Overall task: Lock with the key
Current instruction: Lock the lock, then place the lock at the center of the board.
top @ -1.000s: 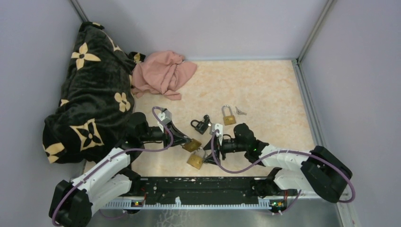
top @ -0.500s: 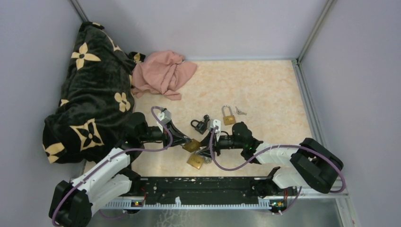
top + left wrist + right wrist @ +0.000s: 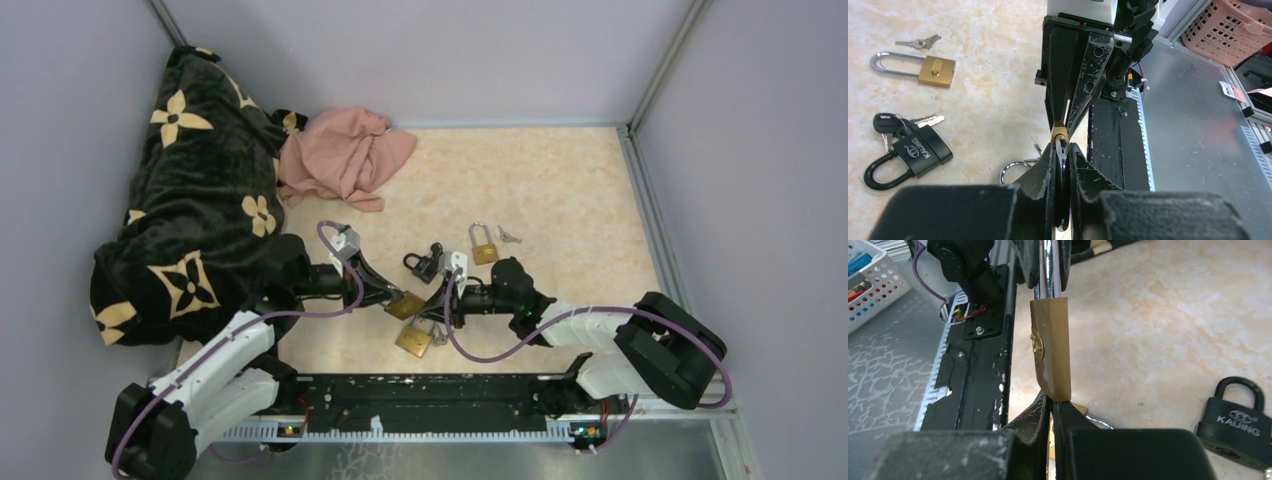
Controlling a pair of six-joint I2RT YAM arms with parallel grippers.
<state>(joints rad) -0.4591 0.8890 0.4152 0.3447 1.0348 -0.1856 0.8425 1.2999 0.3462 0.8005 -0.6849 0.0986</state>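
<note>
My left gripper [image 3: 392,297] is shut on the shackle [image 3: 1047,270] of a brass padlock [image 3: 406,305], holding it off the table. In the right wrist view the lock body [image 3: 1050,347] hangs upright. My right gripper [image 3: 1052,402] is shut, its tips pressed against the body's bottom corner. The left wrist view shows the same meeting end-on, with the right gripper [image 3: 1063,122] facing the left gripper [image 3: 1061,150] across the brass [image 3: 1060,133]. No key shows between the right fingers. A small bunch of keys [image 3: 508,236] lies loose on the table.
A second brass padlock [image 3: 413,340] lies just below the held one, and a third [image 3: 484,248] sits near the loose keys. A black padlock [image 3: 425,264] with keys lies behind the grippers. A pink cloth [image 3: 345,155] and a dark flowered blanket [image 3: 190,200] fill the back left.
The right gripper moved left to the held padlock and closed from open to shut. The left gripper kept its hold and barely moved.
</note>
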